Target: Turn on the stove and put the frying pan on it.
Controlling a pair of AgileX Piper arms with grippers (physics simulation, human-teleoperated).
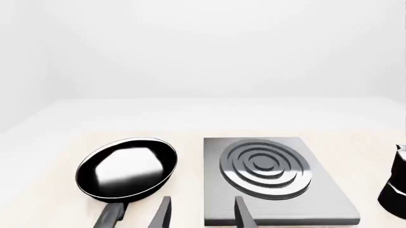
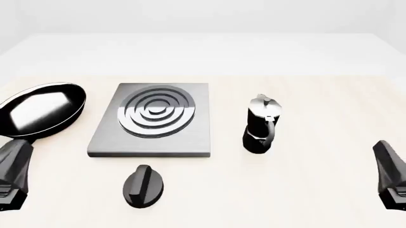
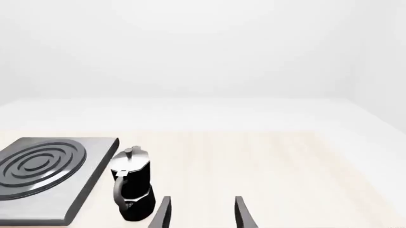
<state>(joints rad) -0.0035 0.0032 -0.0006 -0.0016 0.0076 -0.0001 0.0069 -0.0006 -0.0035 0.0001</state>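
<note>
The stove (image 2: 152, 123), a flat grey slab with ringed burner, lies left of centre on the desk (image 2: 317, 190), bare on top. Its black oval knob (image 2: 143, 186) sits apart, just near of the slab's near edge, its raised ridge running roughly near-to-far with a slight tilt. The frying pan (image 2: 39, 109) rests on the desk just left of the stove, not touching it, bowl empty, its handle pointing toward the near side, down toward the left arm.

The left claw (image 1: 199, 213) hangs at the near left, its two fingers apart with nothing between them; in its wrist view the pan handle lies just beside its left finger. The right claw (image 3: 201, 213) waits at the near right, likewise spread and empty, well apart from knob and pan.

Judging from this, nothing of the task is done. The knob lies to the right of the left claw, and the left arm is plainly nearer to both knob and pan.

A black moka pot (image 2: 260, 124) stands upright right of the stove, between it and the right arm.
</note>
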